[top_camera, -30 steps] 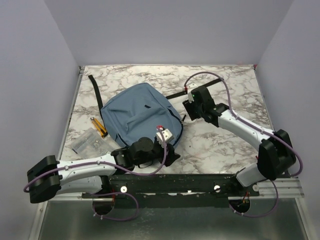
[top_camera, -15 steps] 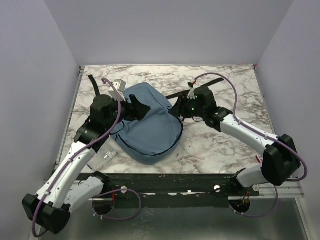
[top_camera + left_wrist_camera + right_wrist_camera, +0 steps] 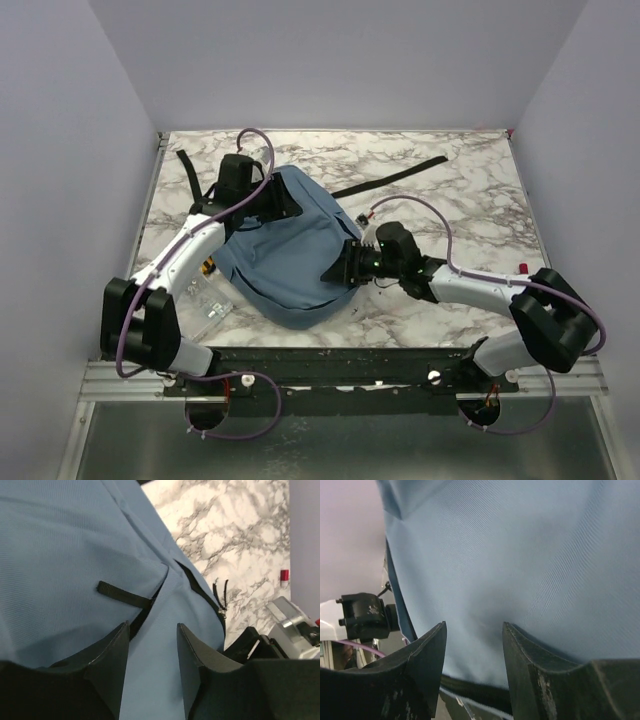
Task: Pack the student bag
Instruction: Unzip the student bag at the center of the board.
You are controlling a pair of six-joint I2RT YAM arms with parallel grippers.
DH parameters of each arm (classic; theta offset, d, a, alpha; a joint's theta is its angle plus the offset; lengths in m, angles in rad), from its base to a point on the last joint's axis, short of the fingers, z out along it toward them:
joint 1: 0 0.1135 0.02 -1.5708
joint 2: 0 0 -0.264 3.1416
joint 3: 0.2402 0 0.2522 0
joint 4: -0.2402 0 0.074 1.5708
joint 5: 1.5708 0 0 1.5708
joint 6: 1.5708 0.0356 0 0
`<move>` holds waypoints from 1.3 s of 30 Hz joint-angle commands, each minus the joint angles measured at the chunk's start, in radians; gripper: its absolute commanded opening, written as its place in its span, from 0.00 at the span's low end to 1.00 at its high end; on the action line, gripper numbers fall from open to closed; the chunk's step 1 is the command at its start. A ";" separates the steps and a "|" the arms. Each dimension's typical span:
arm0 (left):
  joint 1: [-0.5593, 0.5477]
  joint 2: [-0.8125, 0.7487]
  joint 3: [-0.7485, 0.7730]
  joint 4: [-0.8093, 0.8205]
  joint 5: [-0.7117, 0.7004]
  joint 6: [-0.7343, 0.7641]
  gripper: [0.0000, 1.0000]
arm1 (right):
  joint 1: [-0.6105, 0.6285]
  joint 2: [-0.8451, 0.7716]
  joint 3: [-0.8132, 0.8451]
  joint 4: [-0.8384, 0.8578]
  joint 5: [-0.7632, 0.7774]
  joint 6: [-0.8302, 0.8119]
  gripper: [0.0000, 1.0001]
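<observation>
The dusty-blue student bag (image 3: 285, 255) lies flat mid-table, rounded end toward the near edge. My left gripper (image 3: 279, 207) is over the bag's far part, open, with blue fabric (image 3: 75, 555) showing between its fingers and a black strap loop (image 3: 122, 596) just ahead. It is centred low in the left wrist view (image 3: 152, 626). My right gripper (image 3: 338, 270) is at the bag's right edge, open, facing the fabric (image 3: 520, 555); it sits low in the right wrist view (image 3: 473, 625). Neither grips anything.
A yellow object (image 3: 208, 266) and a clear plastic packet (image 3: 205, 300) lie left of the bag. Black straps trail at the far left (image 3: 190, 170) and far right (image 3: 390, 178). A small red item (image 3: 521, 268) lies at the right.
My left arm swung from the near edge round to the bag's far side. My right gripper moved nearer and slightly left, to the bag's right edge. The bag shifted and flattened.
</observation>
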 commanded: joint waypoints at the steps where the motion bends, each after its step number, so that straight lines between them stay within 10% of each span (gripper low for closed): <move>1: 0.000 0.074 -0.033 0.023 0.114 -0.013 0.40 | 0.003 -0.061 -0.086 0.077 0.018 0.051 0.52; 13: -0.058 -0.160 -0.405 0.194 0.046 -0.091 0.32 | 0.003 0.021 0.212 -0.143 0.255 0.259 0.66; 33: -0.083 -0.226 -0.537 0.304 0.089 -0.196 0.32 | 0.153 0.269 0.452 -0.433 0.725 0.399 0.70; 39: -0.093 -0.276 -0.560 0.303 0.068 -0.199 0.32 | 0.153 0.294 0.450 -0.434 0.759 0.436 0.46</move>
